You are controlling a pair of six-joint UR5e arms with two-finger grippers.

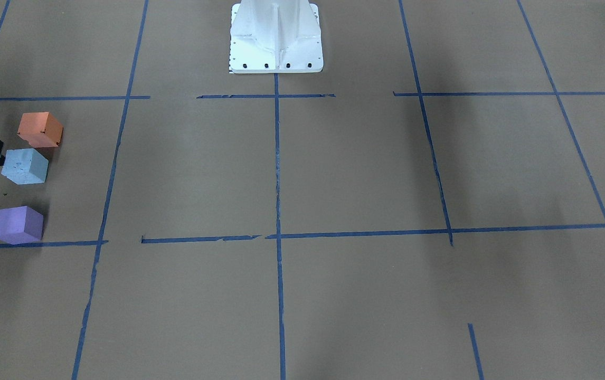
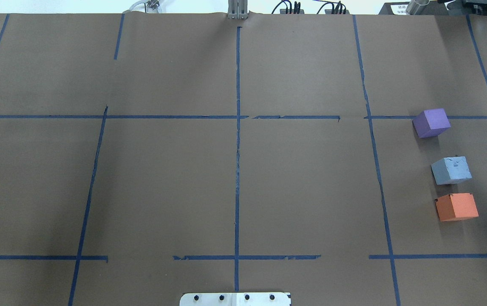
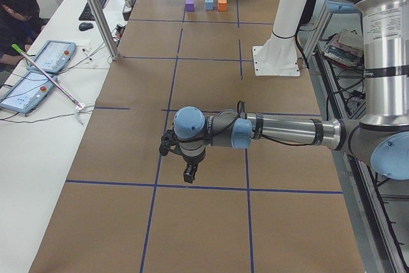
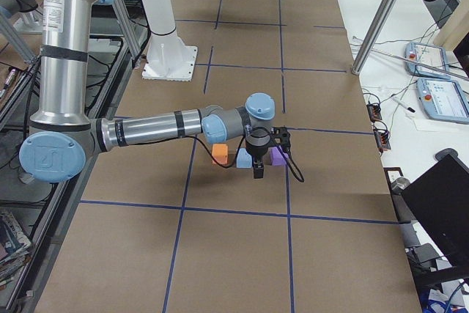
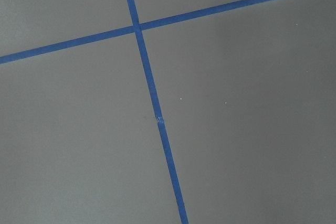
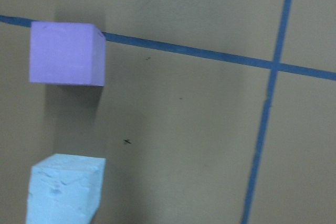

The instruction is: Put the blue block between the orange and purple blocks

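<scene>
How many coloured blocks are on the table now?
3, in a row on the robot's right: purple block farthest from it, blue block in the middle, orange block nearest. None seems hidden.

Robotics lab. Long counter (image 3: 211, 234) papered brown and gridded with blue tape (image 2: 237, 170). White arm pedestal (image 1: 276, 37) bolted on. Side desk (image 3: 38, 145) carries two teach pendants (image 3: 54, 55). Seated operator (image 3: 16, 20) alongside. Aluminium posts (image 3: 97, 11).

Brown paper covers the table (image 2: 162, 170), marked into squares by blue tape (image 2: 238, 170). At the white side bench (image 3: 38, 151), a dark-haired operator (image 3: 16, 14) sits near two teach pendants (image 3: 54, 55), a mouse (image 3: 85, 26) and a keyboard (image 3: 89, 9); a metal post (image 3: 105, 30) stands at the bench's edge.
</scene>
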